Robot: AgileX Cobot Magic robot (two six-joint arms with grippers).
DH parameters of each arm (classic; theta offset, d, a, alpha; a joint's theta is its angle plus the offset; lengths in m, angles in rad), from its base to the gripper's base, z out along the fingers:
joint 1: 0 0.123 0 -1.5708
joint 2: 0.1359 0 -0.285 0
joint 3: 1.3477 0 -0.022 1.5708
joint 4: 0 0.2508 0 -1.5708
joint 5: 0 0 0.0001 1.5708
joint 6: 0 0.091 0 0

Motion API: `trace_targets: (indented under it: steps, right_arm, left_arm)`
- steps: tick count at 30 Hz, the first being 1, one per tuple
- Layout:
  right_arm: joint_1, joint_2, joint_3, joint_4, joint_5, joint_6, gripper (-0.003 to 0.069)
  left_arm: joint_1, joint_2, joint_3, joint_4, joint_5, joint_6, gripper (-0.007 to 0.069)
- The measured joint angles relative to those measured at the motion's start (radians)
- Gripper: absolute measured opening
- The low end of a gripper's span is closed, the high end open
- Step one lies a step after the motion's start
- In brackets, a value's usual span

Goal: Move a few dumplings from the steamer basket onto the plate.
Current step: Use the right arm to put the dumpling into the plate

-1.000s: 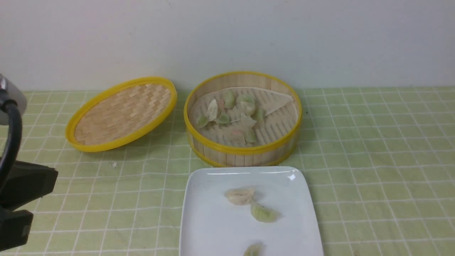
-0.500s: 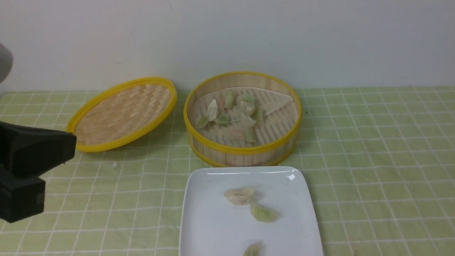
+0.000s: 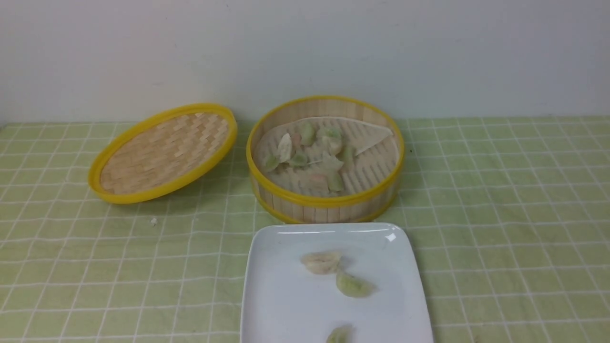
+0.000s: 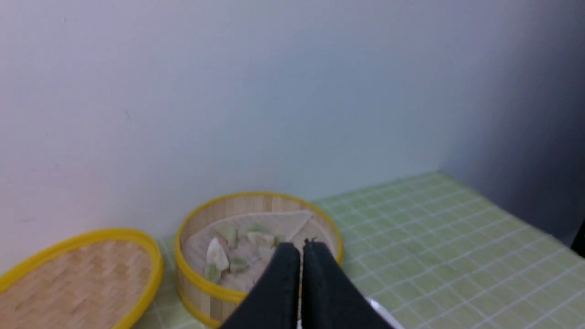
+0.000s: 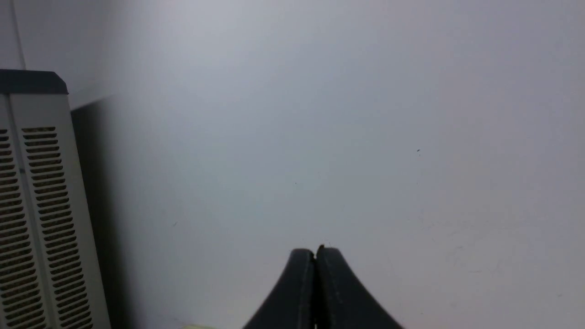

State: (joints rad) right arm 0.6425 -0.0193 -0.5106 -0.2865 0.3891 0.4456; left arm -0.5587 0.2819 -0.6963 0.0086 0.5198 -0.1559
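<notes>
Green checked cloth [image 3: 500,214], woven lid [image 3: 162,152] left of the steamer basket [image 3: 324,205]. Most dumplings [image 3: 310,152] sit inside, with three on the plate [image 3: 286,295] just in front. The left gripper [image 4: 300,249] and right gripper [image 5: 315,253] are pinched together, empty.

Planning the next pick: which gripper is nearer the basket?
Left. The left gripper, shut, points at the basket ahead of it. The right gripper, also shut, faces only wall, with no basket in its view.

Three dumplings [image 3: 322,262] on plate [image 3: 286,300]; more in steamer basket [image 3: 324,210]; lid [image 3: 162,152] just left.
</notes>
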Motion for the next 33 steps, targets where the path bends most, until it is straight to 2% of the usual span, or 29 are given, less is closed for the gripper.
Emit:
trace_targets:
  steps: [9,18,22,29,33]
  right_arm:
    - [0.000,0.000,0.000,0.000,0.000,0.000,-0.0015]
    - [0.000,0.000,0.000,0.000,0.000,0.000,-0.0015]
    - [0.000,0.000,0.000,0.000,0.000,0.000,-0.0015]
    - [0.000,0.000,0.000,0.000,0.000,0.000,-0.0015]
    - [0.000,0.000,0.000,0.000,0.001,0.001,-0.0015]
  left_arm:
    - [0.000,-0.025,0.026,-0.001,-0.001,0.003,-0.0006]
    - [0.020,-0.037,0.088,0.060,-0.033,0.025,-0.0006]
    - [0.123,-0.093,0.229,0.049,-0.109,0.075,-0.0006]
    - [0.451,-0.275,0.575,-0.076,-0.202,0.218,-0.0006]
    - [0.531,-0.292,0.705,-0.073,-0.209,0.223,-0.0006]
